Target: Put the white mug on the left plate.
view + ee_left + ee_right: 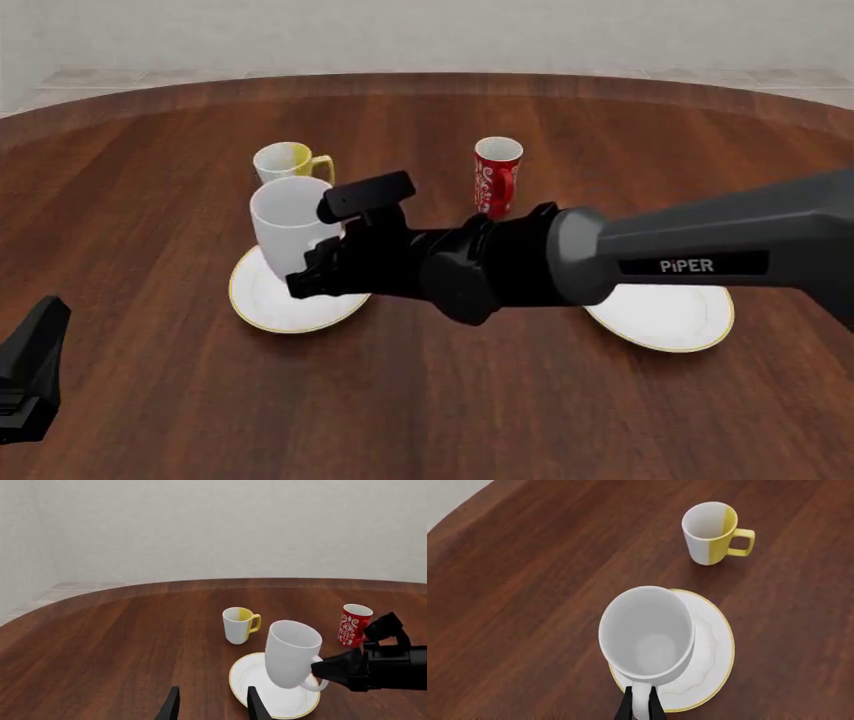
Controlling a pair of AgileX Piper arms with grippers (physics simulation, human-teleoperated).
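Observation:
The white mug (pixel 291 230) is tilted over the left plate (pixel 267 305), its base close to the plate; I cannot tell if they touch. My right gripper (pixel 310 275) is shut on the mug's handle. In the right wrist view its fingers (pixel 627 709) pinch the handle below the mug (pixel 647 630), with the plate (pixel 715 645) under it. In the left wrist view the mug (pixel 292 652) hangs over the plate (pixel 243 674), held by the right gripper (pixel 320 670). My left gripper (pixel 213 707) is open and empty, short of the plate.
A white-and-yellow mug (pixel 287 162) stands just behind the left plate. A red cup with white lettering (pixel 498 175) stands behind the right arm. The second plate (pixel 674 320) lies to the right, partly under that arm. The left arm (pixel 30 375) sits at the near left.

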